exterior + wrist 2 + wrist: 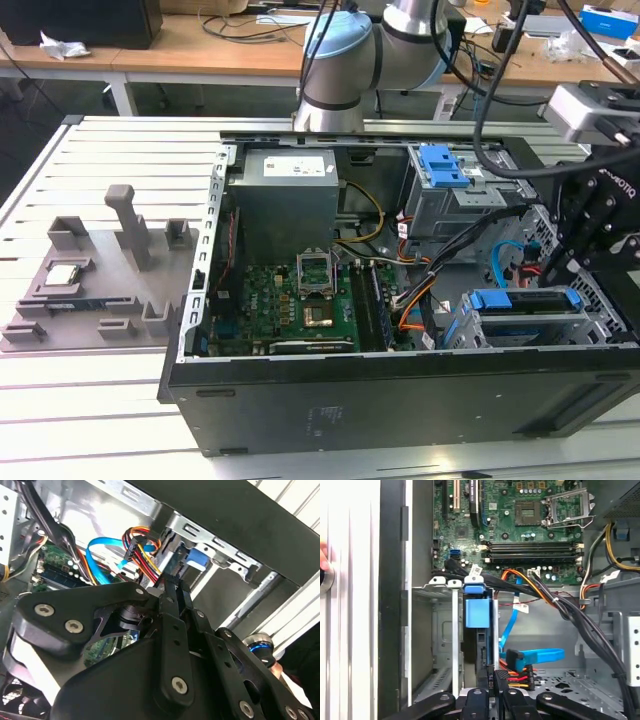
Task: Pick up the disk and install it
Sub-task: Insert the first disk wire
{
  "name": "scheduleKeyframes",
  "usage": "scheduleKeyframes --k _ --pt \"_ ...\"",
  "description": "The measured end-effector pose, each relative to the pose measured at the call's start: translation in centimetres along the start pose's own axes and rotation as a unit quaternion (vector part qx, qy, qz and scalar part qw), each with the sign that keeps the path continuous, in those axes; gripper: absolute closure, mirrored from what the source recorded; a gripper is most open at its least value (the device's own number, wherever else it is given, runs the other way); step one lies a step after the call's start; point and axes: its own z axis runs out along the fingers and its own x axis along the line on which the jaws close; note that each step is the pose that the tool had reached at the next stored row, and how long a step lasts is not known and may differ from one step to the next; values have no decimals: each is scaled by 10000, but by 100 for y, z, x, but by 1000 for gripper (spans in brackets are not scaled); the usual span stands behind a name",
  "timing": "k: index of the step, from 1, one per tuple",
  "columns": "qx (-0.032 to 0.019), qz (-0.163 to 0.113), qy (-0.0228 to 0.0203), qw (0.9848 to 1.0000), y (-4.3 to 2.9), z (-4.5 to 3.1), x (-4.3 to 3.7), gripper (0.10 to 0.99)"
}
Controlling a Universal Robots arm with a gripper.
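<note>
A: So, where is the disk at this point?

B: It sits in the drive bay at the front corner of the open computer case, on the exterior view's right. Its blue frame shows at both ends, and it lies flat and level with the bay's metal walls, which suggests it is already seated, not just resting on top.

A: And the gripper?

B: It hangs just above and beside that bay, over the far end of the disk. I judge it is placed there because the bay is the install spot. In the first wrist view the blue frame stands edge-on straight ahead of the gripper's black linkage, so the tool is lined up along the drive.

A: Are the fingers holding it?

B: I cannot tell. They stopped short of closing fully, but neither the wrist views nor the exterior view shows whether they touch the disk.

A: Why are the cables bunched there?

B: The blue data cable and the orange-and-red power leads run close beside the bay, probably so they can reach the drive's connectors.
</note>
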Motion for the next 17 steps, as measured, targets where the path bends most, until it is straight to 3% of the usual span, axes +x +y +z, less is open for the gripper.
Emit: scheduleKeyframes --k 17 --pt "-3 0 1 10000 -41 155 -2 914"
